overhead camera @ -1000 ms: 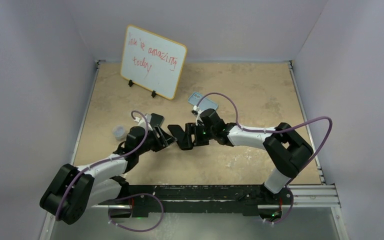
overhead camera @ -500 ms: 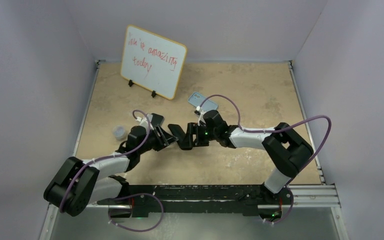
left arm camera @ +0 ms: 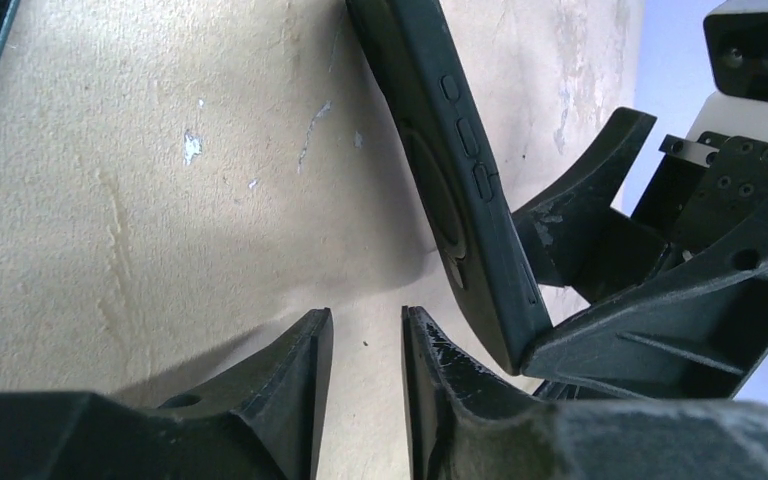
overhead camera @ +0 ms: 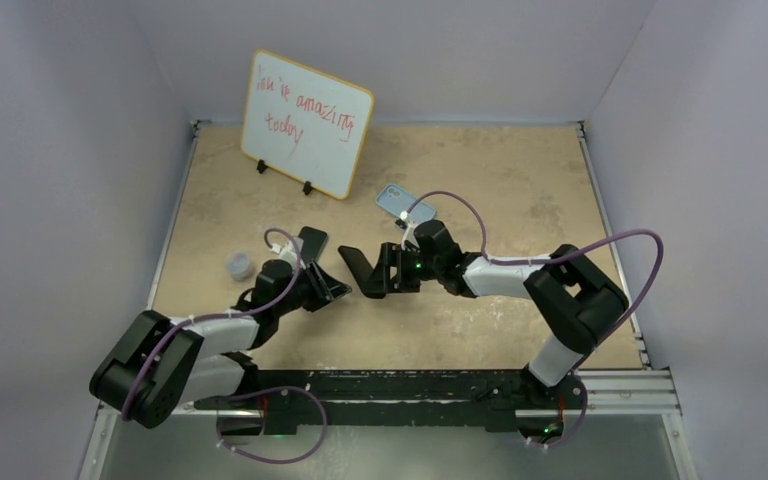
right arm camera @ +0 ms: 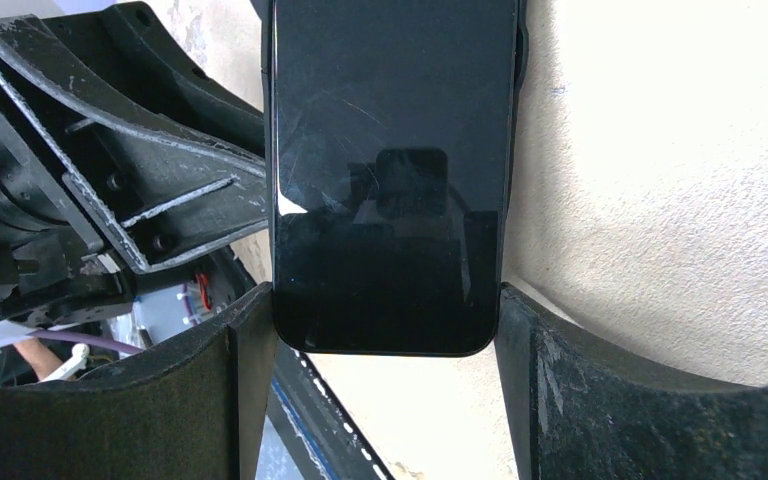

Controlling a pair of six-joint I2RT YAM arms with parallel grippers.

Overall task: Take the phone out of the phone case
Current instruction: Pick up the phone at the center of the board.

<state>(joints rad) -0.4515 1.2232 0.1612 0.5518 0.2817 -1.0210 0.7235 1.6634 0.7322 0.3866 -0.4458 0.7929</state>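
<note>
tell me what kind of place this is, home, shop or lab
Probably a robotics lab test cell: left arm and right arm bolted to a metal rail, plain walls boxing in a tan table, and a handwritten whiteboard propped at the back.

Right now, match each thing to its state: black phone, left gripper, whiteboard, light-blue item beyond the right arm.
Things:
1. black phone
2. left gripper
3. whiteboard
4. light-blue item

States:
A. standing propped, far left
B. lying on the table
C. clamped in the right gripper
D. empty, fingers a narrow gap apart

Pairs: 1-C, 2-D, 3-A, 4-B
</note>
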